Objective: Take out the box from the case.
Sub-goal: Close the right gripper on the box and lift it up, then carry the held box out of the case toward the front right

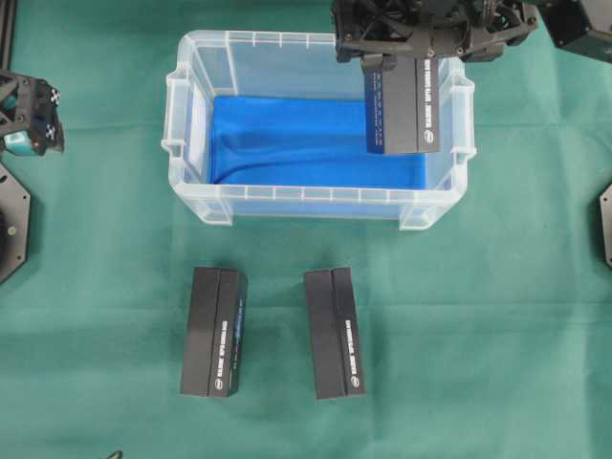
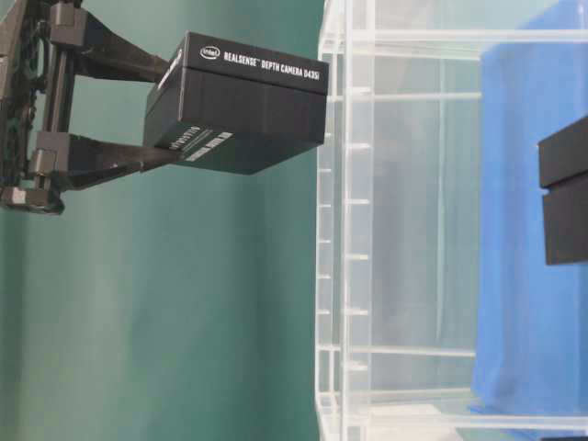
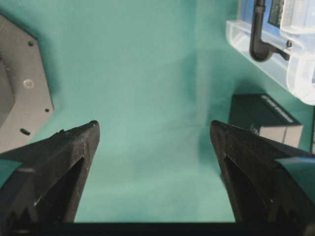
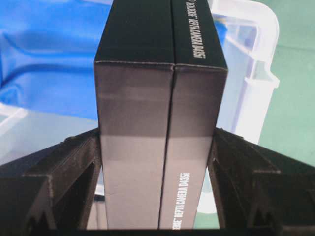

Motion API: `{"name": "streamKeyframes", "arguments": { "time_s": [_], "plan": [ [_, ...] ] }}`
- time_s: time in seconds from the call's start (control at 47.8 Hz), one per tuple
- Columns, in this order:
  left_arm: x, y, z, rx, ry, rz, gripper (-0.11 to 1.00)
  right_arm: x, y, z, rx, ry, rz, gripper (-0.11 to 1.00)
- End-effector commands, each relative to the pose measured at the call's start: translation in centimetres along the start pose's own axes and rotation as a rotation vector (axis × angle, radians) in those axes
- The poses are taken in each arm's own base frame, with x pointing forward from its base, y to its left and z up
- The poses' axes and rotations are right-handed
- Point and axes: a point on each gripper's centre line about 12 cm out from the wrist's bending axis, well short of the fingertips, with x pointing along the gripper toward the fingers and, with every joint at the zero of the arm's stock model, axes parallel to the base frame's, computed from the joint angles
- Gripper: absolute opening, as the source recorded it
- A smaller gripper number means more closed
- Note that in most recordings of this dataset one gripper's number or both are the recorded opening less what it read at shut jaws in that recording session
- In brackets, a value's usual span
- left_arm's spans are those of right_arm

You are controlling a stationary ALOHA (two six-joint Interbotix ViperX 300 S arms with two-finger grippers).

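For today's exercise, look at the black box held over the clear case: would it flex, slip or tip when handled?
The black box probably stays stiff: its edges look crisp between the right gripper fingers. Its smooth faces might slip. Set on a narrow end, it would likely tip.

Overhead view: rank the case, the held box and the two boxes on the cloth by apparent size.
1. Case, clearly largest.
2. The two cloth boxes, alike.
3. Held box shows less area, but it hangs tilted in the right gripper, so unsure.

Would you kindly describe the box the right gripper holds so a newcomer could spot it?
Find the clear case with the blue lining. Above its right end, the right gripper clamps a black box. Unlike the two black boxes on the green cloth, it hangs in the air.
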Motion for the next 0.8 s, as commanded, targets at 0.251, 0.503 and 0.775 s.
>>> {"name": "streamKeyframes", "arguments": {
  "time_s": [0.251,0.503,0.775],
  "plan": [
    [-0.3,-0.1,0.1,0.003,-0.007,-0.011,0.92,-2.9,-0.4,-0.8,-0.019,-0.003,0.065,0.66],
    [-0.3,-0.1,0.1,0.003,-0.008,-0.011,0.92,-3.7,-0.4,-4.8,-0.098,0.025,0.039,0.66],
    [-0.3,-0.1,0.1,0.003,-0.01,-0.012,0.92,-4.5,-1.0,-8.9,-0.122,0.043,-0.011,0.66]
  ]
}}
